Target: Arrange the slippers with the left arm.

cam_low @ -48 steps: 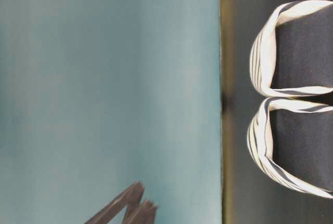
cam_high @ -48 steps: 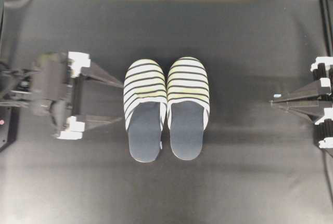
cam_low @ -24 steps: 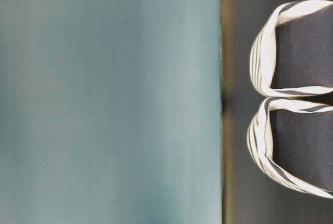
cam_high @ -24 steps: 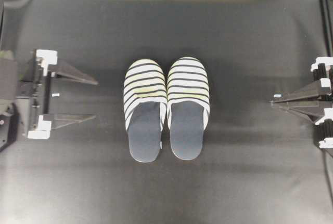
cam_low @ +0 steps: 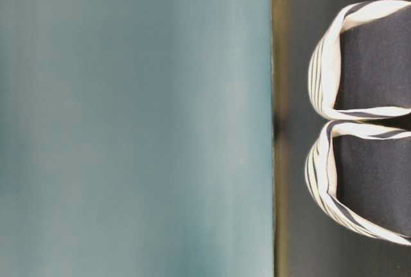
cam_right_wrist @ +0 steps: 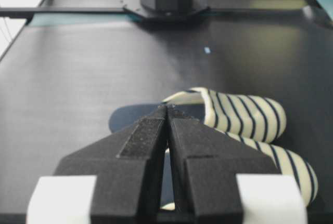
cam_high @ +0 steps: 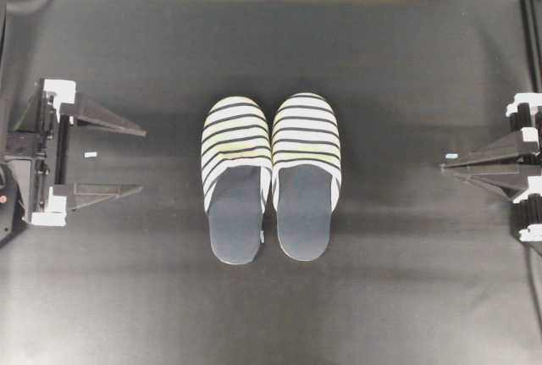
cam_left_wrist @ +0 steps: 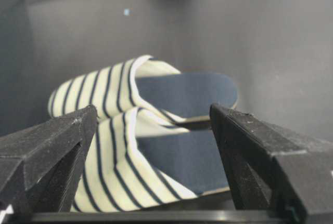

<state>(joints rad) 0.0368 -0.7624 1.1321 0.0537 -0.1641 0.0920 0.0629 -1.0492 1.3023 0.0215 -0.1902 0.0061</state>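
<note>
The left end effector [cam_high: 140, 159] is spread wide and empty, the slippers [cam_high: 271, 176] well ahead of it; the right end effector [cam_high: 444, 165] is clenched. The table-level view crops the slippers' heels.

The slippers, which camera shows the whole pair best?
The overhead view: both slippers appear complete, side by side. The table-level view shows only their openings, the left wrist view crops the nearer one, and the right gripper partly hides them.

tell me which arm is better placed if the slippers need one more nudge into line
Left, probably. The left gripper stands open and faces the slippers across bare mat, apart from them. The right gripper is shut, parked at the far right edge. The pair already lies side by side, toes aligned.
</note>
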